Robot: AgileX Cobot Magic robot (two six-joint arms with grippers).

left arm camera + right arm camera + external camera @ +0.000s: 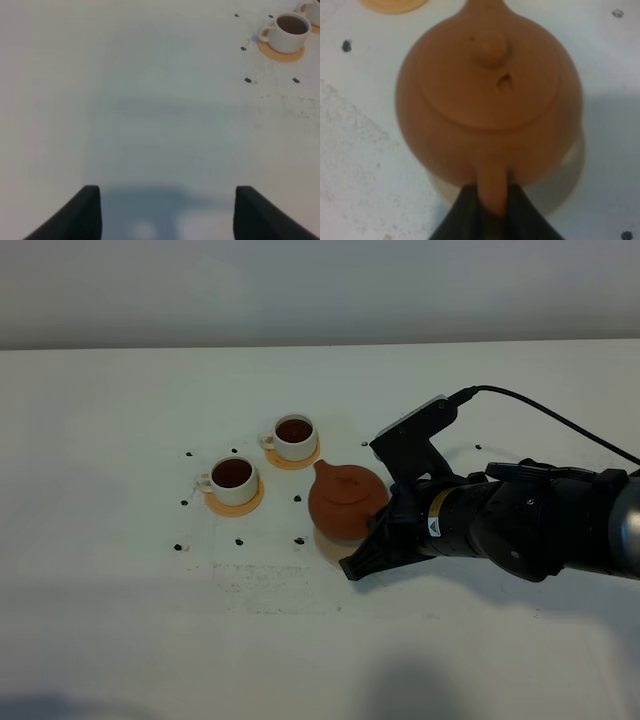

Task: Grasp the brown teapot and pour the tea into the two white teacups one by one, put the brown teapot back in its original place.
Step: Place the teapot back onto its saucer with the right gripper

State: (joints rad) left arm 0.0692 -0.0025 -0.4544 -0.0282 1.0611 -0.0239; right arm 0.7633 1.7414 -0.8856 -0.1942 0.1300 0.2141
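Note:
The brown teapot point(345, 502) stands upright over the pale beige coaster point(328, 546), spout toward the cups; I cannot tell if it rests on the coaster or hangs just above it. My right gripper point(377, 538) is shut on its loop handle point(492, 187), with one dark finger on each side. The right wrist view shows the teapot point(490, 95), its lid knob and the coaster's edge point(572, 167). Two white teacups point(295, 437) point(233, 478) hold dark tea on orange-tan coasters. My left gripper point(167, 202) is open and empty over bare table, far from one cup point(290, 31).
The white table point(120, 620) bears small black marker dots point(299, 540) around the cups and teapot. The right arm's black body point(520, 520) and its cable point(560, 420) lie to the right of the teapot. A faint scuffed patch point(260, 580) lies in front of the cups.

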